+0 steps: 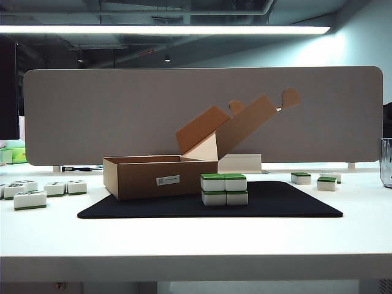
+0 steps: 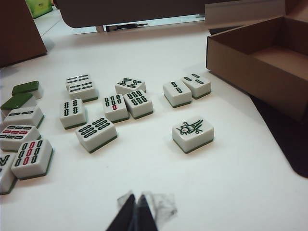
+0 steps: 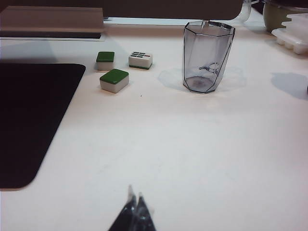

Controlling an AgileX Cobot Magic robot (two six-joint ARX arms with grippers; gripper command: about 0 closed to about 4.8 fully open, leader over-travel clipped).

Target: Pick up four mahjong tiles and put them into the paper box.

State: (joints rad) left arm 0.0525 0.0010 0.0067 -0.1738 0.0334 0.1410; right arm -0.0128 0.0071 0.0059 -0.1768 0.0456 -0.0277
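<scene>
White tabletop (image 1: 184,245) carries a matte black mat (image 1: 288,205); glossy green-backed mahjong tiles (image 1: 224,189) stack two-by-two at the cardboard paper box's (image 1: 144,177) four o'clock. Loose tiles (image 2: 96,134) and a faceted clear cup (image 3: 208,57) flank them. Left gripper (image 2: 135,208) and right gripper (image 3: 135,208) hover clenched, empty.

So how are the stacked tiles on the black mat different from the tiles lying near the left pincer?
The mahjong tiles on the black mat are stacked two high in a tight block; the loose tiles lie singly, scattered on the white table. The stacked ones show green backs on top; most loose ones show printed faces. Both kinds are small white blocks with a green layer. The left pincer and right pincer are shut, holding nothing.
</scene>
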